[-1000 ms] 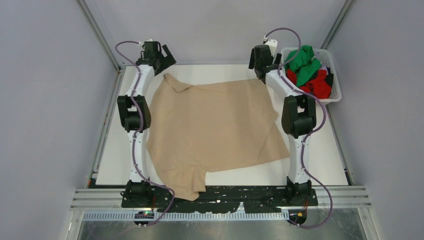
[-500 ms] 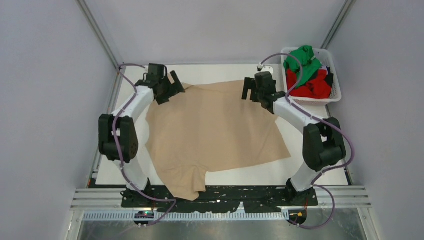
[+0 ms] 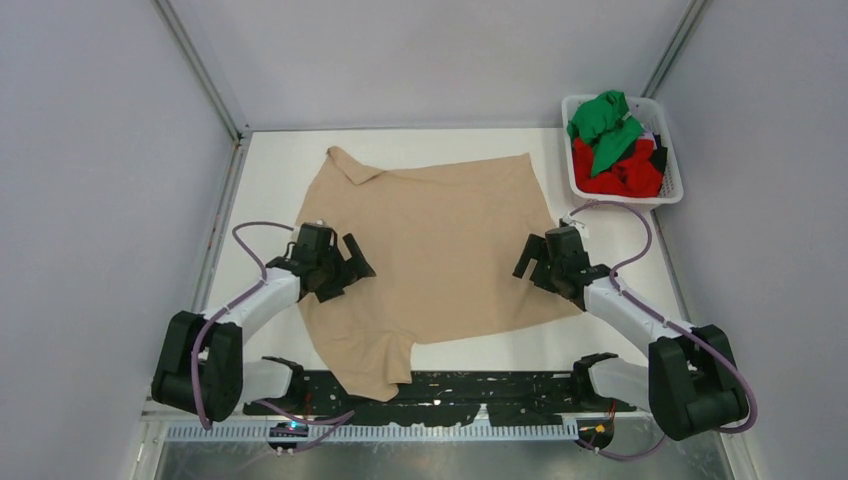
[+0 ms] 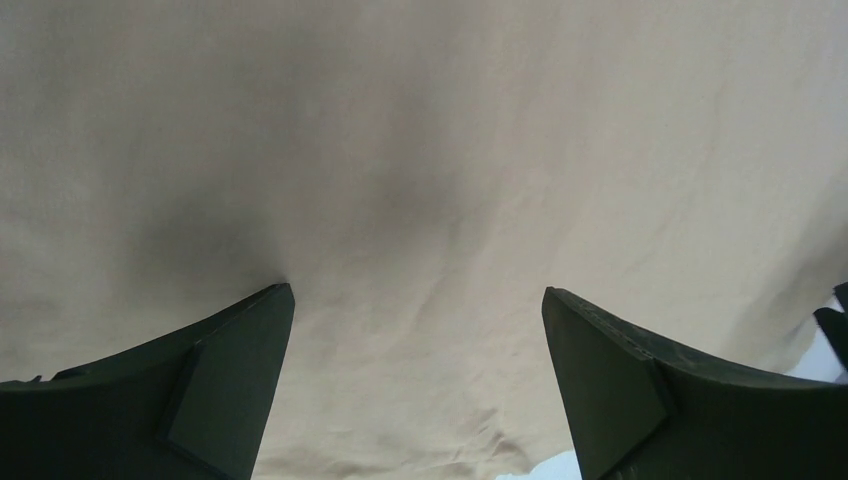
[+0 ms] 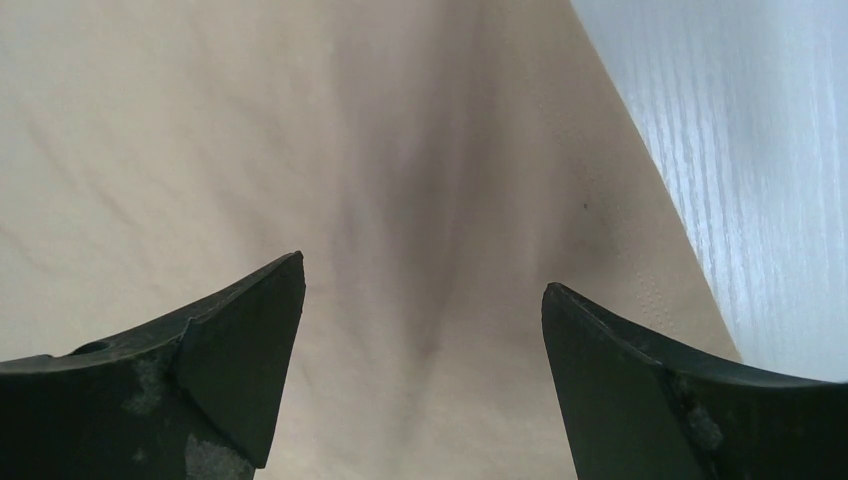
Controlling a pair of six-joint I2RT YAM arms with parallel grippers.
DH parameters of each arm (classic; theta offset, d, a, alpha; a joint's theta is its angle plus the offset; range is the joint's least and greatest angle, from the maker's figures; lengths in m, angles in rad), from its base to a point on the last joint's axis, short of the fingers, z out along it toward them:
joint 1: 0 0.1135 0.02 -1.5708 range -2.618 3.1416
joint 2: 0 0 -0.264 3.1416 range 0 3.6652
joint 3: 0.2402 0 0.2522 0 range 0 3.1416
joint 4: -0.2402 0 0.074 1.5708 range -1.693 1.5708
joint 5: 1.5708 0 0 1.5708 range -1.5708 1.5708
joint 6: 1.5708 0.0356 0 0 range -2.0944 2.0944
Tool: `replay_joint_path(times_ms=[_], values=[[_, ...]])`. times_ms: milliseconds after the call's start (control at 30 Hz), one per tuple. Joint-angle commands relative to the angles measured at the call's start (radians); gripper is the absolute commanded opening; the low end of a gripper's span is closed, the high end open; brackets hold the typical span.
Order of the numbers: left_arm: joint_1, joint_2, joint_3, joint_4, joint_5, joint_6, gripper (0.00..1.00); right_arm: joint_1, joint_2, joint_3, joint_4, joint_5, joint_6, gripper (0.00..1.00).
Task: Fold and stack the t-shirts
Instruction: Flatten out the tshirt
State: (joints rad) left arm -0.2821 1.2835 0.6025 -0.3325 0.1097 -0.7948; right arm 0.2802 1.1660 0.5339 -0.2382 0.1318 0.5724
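Tally: one beige t-shirt point(image 3: 440, 240), one basket point(image 3: 630, 199); left claw point(image 4: 415, 292), right claw point(image 5: 422, 272) both open.

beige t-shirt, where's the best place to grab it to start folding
Probably its two side edges, not the middle. The beige t-shirt lies spread flat on the table, so only the edges give the jaws something to pinch. Bring the left gripper in low from the shirt's left edge and the right gripper from its right edge, one finger slipping under the cloth.
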Motion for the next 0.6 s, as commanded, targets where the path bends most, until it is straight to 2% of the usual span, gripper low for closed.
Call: replay_joint_path(times_ms=[0,200,300,567], values=[[0.013,0.012,-0.038,0.128,-0.002,-0.044,1.00,-0.037,-0.003,-0.052,0.100,-0.033,0.103,0.95],[0.097,0.087,0.006,0.037,-0.065,-0.029,1.00,-0.089,-0.040,-0.096,-0.011,-0.023,0.146,0.95],[0.142,0.134,0.062,0.025,-0.022,-0.024,1.00,-0.090,-0.087,-0.097,-0.116,-0.042,0.156,0.95],[0.159,0.204,0.238,-0.156,-0.028,0.029,0.99,-0.089,-0.183,-0.108,-0.351,-0.048,0.178,0.95]])
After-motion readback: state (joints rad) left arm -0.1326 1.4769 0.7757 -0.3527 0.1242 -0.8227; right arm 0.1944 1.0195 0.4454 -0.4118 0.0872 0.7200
